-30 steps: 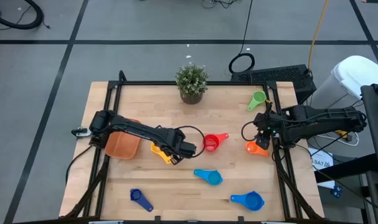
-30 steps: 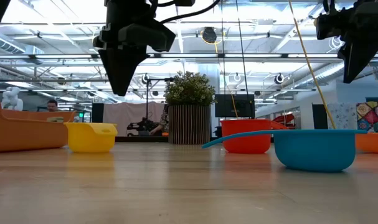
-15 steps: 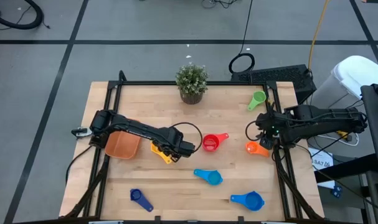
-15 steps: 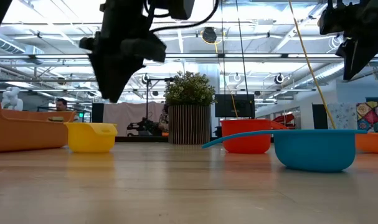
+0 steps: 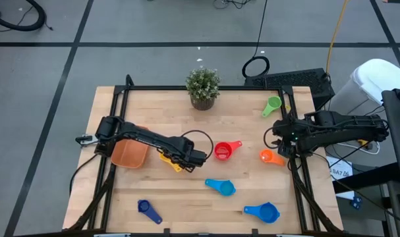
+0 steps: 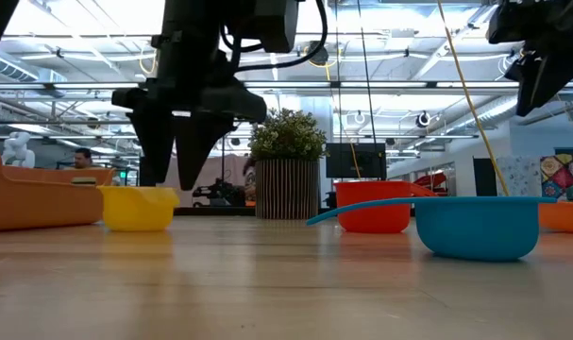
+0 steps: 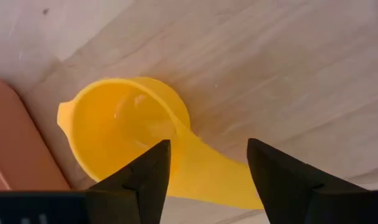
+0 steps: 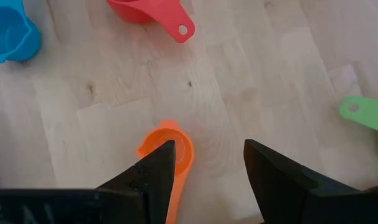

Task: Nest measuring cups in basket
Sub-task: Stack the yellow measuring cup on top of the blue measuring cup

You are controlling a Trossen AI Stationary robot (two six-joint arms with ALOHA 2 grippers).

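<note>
**Left hand lines up over the yellow cup**

The left hand [image 7: 207, 180] hangs spread and empty just above the yellow measuring cup [image 7: 132, 134], one finger to each side of the handle where it leaves the bowl. That straddle looks like a set-up for pinching the flat handle, probably the easiest part to grip. In the high view the cup lies at centre-left, touching or nearly touching the right edge of the orange basket [image 5: 128, 153]. Its long axis seems to run from the bowl at upper left to the handle at lower right, though the arm hides much of it.

The right hand [image 8: 204, 165] waits released and empty above the orange cup [image 8: 170, 158] at right. Red [image 5: 224, 151], green [image 5: 272, 105] and three blue cups lie scattered around the table [image 5: 160, 112], outside the basket.
</note>
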